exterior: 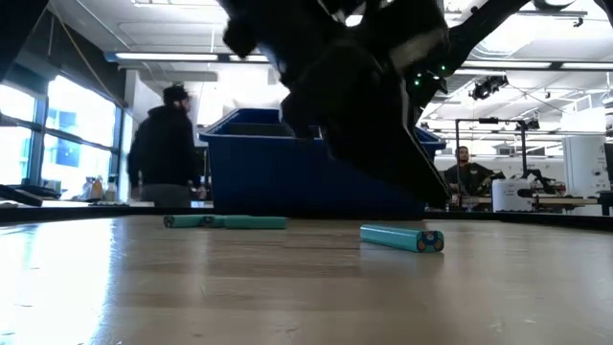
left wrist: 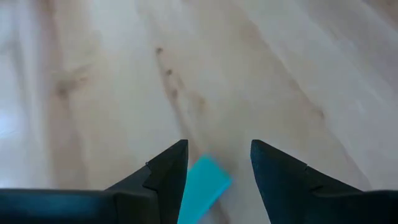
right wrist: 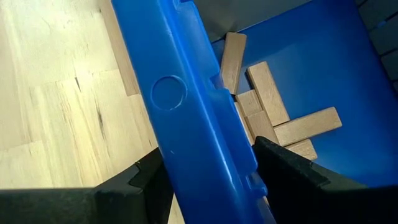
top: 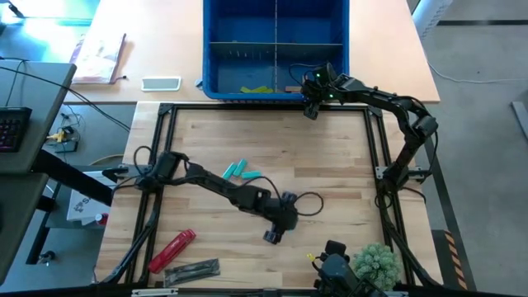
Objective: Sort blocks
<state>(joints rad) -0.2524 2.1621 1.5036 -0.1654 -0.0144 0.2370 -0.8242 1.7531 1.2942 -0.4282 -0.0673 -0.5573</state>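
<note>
High view: left gripper (top: 273,236) sits low over the wooden table (top: 330,173), near its front middle; right gripper (top: 311,108) is at the near wall of the blue bin (top: 216,66). Three teal blocks (top: 239,172) lie on the table near the centre, beside the left arm; lime blocks (top: 257,89) rest in the bin's near compartment. A red tool (top: 172,250) lies at the front left. Low view: teal blocks lie on the tabletop, one (exterior: 401,238) nearer, others (exterior: 225,221) farther back by the bin. Left wrist view: fingers (left wrist: 166,174) stand apart with a teal block (left wrist: 202,185) between them; contact cannot be told. Right wrist view: fingers (right wrist: 149,180) are spread, straddling the bin wall (right wrist: 186,118); tan blocks (right wrist: 273,121) lie piled inside the bin.
</note>
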